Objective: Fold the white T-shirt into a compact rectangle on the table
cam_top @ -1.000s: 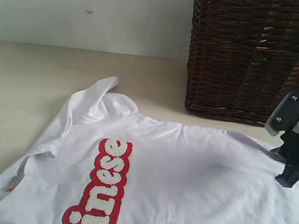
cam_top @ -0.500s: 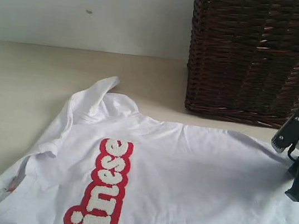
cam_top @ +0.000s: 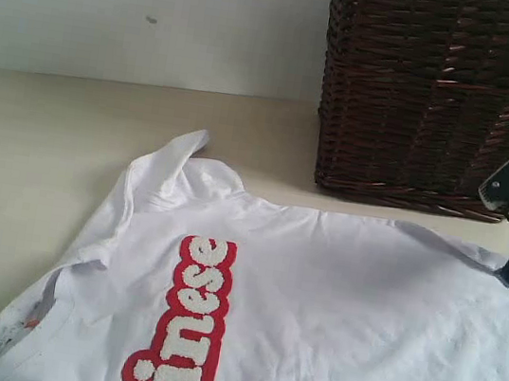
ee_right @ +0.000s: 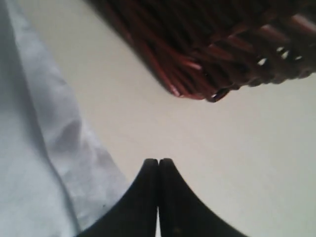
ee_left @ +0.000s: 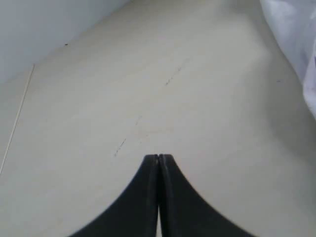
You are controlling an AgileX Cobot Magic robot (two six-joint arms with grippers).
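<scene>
Shirt [cam_top: 315, 295] lies unfolded on table [cam_top: 42, 140] | left gripper [ee_left: 158, 157] closed, empty; right gripper [ee_right: 158, 160] closed at its edge, hold unclear

Closed L end effector [ee_left: 158, 159] over table [ee_left: 148, 89]

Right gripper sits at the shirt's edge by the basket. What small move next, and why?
Probably lift the right gripper slightly: its jaws are shut at the edge of the white T-shirt beside the wicker basket, and no cloth shows between them, so a small lift would test the grip.
</scene>
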